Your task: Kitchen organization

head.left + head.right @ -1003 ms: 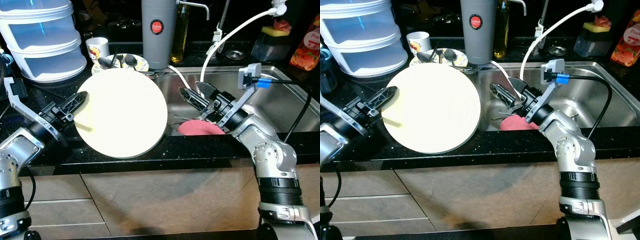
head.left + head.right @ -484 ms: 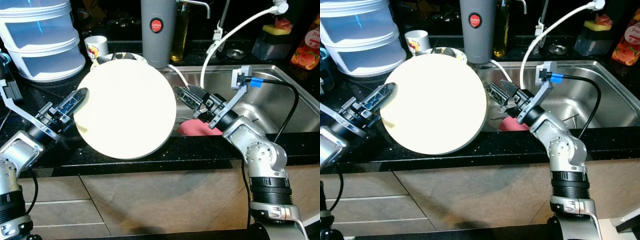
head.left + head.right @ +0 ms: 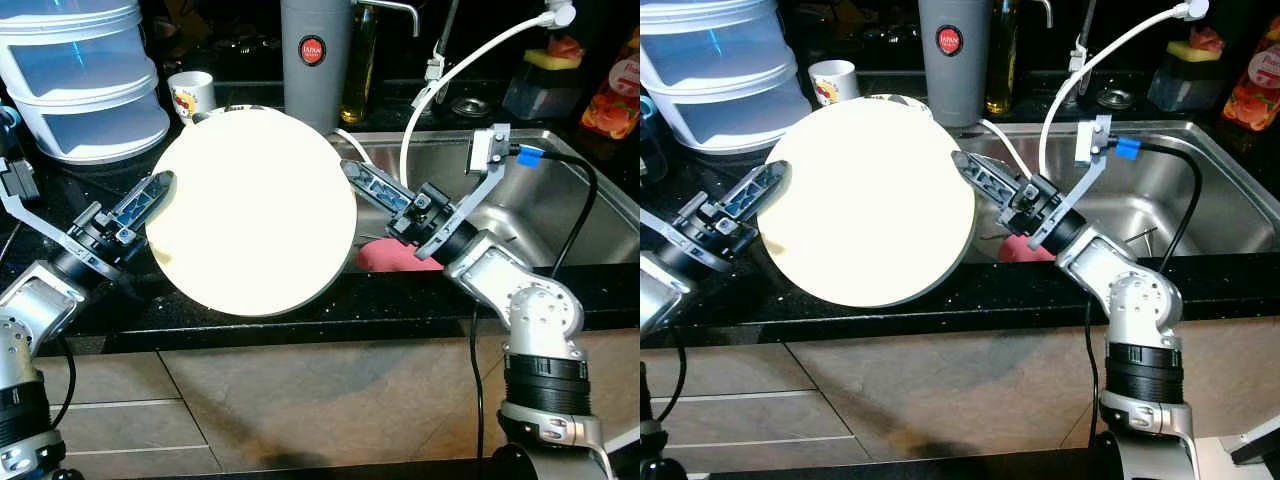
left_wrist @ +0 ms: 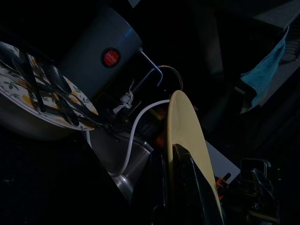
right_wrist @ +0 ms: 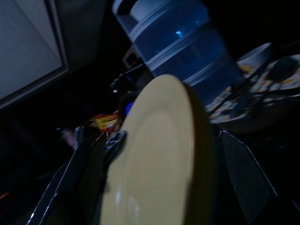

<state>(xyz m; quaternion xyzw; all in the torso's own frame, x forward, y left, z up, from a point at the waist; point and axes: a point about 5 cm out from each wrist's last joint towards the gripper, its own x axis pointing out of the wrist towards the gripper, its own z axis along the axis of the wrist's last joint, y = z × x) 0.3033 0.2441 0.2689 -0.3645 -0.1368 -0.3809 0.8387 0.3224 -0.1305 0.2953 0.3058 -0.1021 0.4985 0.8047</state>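
Observation:
A large cream plate [image 3: 250, 210] is held up off the black counter, tilted so its face points at me. My left gripper [image 3: 160, 190] is shut on its left rim; in the left wrist view the plate [image 4: 185, 126] stands edge-on between the fingers [image 4: 185, 187]. My right gripper [image 3: 352, 175] is at the plate's right rim, open, with one finger on each side of the rim, as the right wrist view shows around the plate [image 5: 159, 159]. Whether its pads touch the plate I cannot tell.
The steel sink [image 3: 570, 200] lies at the right with a pink dish [image 3: 395, 257] in it. Behind the plate stand a grey canister [image 3: 317, 60], a patterned plate with spoons [image 4: 42, 98], a cup [image 3: 193, 93] and stacked white containers [image 3: 80, 80]. A white hose [image 3: 450, 75] arcs over the sink.
The plate has been raised and tilted more upright. My right gripper has come up a little and moved left to the plate's right rim.

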